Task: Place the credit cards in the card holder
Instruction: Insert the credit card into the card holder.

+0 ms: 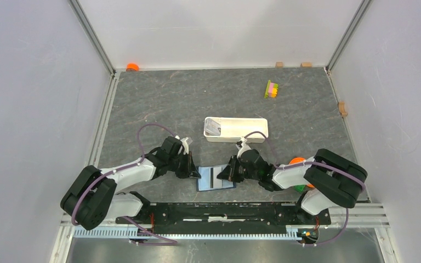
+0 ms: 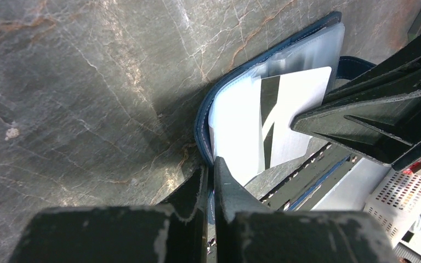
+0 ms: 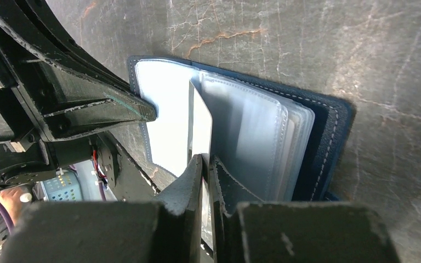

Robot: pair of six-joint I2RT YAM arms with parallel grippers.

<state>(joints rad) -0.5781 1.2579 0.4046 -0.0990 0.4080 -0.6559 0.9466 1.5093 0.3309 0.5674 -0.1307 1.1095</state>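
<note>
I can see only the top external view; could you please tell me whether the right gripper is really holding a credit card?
Observer: Yes, the right gripper pinches a credit card by its edge, over the open card holder.
Operator: And the left gripper?
Observer: The left gripper is shut on the card holder's blue rim.
Operator: What takes the card?
Observer: A stack of clear sleeves, right beside the card.

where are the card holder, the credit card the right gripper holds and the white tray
card holder (image 3: 331,148): right wrist view, on the navy outer cover near its right edge
credit card (image 2: 299,93): left wrist view, on the white face beside the dark stripe
white tray (image 1: 241,128): top view, on the bare floor inside it
</note>
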